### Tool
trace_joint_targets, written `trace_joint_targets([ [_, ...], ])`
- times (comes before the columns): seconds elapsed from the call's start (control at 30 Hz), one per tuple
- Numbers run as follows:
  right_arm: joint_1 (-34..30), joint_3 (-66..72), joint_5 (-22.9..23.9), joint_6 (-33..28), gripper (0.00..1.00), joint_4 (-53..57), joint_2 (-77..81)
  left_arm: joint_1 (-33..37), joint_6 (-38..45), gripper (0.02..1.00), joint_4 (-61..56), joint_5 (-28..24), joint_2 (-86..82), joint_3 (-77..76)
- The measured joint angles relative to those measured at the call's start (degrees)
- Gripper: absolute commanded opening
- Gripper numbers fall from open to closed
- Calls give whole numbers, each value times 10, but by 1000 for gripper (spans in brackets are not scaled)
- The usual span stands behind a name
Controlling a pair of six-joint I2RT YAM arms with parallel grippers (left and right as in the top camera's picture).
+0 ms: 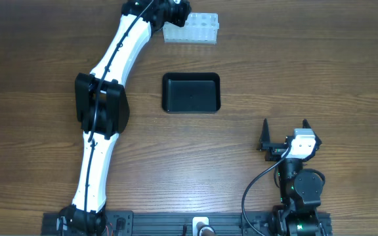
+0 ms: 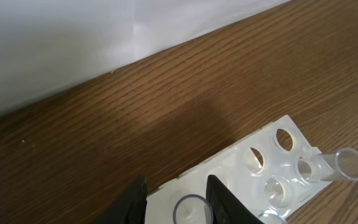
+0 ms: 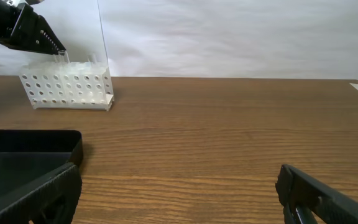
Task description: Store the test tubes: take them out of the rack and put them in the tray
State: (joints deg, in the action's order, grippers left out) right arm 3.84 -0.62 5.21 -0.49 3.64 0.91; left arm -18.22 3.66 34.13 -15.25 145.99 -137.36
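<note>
Left wrist view: the left gripper [image 2: 176, 182] is hovering over the end of the white rack [image 2: 265, 140], its fingers spread and straddling the rim of one test tube [image 2: 191, 210] that is standing in a hole. One finger is sitting close to the rim, the other apart from it. A second test tube [image 2: 331, 167] is leaning in a hole farther along. On the wooden table [image 1: 307, 65] the black tray [image 1: 165, 92] is lying near the rack, toward the arms' bases. The right gripper [image 1: 285, 123] is resting close to its own base, jaws spread wide, well apart from both.
</note>
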Motion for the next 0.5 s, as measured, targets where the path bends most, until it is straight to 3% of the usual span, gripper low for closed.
trace_joint_targets([
  [0.5, 0, 0, 0, 0, 993, 0, 0, -3, 2, 152, -4, -2, 8, 0],
])
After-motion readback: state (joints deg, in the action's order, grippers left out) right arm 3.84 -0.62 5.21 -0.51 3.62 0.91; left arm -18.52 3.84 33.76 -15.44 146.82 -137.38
